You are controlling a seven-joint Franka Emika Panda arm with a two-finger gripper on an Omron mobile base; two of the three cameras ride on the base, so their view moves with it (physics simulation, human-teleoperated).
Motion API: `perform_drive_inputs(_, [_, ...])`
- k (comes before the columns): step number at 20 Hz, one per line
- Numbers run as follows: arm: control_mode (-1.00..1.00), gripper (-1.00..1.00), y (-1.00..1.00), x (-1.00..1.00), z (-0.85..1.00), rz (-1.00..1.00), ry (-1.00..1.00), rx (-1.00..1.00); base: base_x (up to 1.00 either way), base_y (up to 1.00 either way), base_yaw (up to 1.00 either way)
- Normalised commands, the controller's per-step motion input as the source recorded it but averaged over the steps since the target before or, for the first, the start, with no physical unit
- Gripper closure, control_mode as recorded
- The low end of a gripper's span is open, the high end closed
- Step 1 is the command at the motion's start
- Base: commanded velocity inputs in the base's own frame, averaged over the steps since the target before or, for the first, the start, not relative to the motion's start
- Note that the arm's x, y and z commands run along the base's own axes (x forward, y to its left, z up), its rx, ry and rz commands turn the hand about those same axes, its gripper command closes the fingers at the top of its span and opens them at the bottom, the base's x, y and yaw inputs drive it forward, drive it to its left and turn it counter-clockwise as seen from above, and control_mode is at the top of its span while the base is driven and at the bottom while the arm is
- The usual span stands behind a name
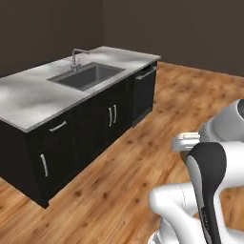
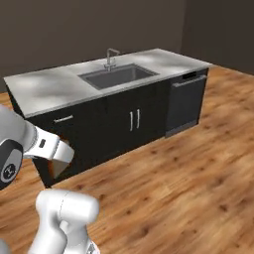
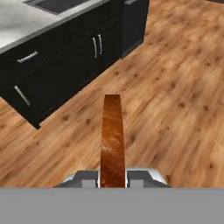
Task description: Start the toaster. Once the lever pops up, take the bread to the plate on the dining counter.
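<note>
Seemingly unlabelled bread [image 3: 112, 140] between pincer [image 3: 113, 178] tips

The dining counter [image 1: 33, 102] spans the left base view's upper left, its sink [image 1: 88, 76] inset toward the far end, faucet [image 1: 76, 56] behind it. Wood floor [image 1: 143, 157] fills the lower right foreground.

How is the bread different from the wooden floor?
The bread is held up edge-on in the shut pincer, while the floor lies flat below. The bread's crust is darker reddish brown; the floor is lighter orange with plank lines. The bread is one narrow strip; the floor spreads wide. Both are brown.
</note>
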Motion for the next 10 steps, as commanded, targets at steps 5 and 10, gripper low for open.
perform_drive_inputs(5, [1.00,1.00,0.00,0.00,0.00,0.00,0.00,0.00,0.13,0.00,0.98])
perform_drive_inputs(10, [1.00,1.00,0.00,0.00,0.00,0.00,0.00,0.00,0.51,0.00,0.85])
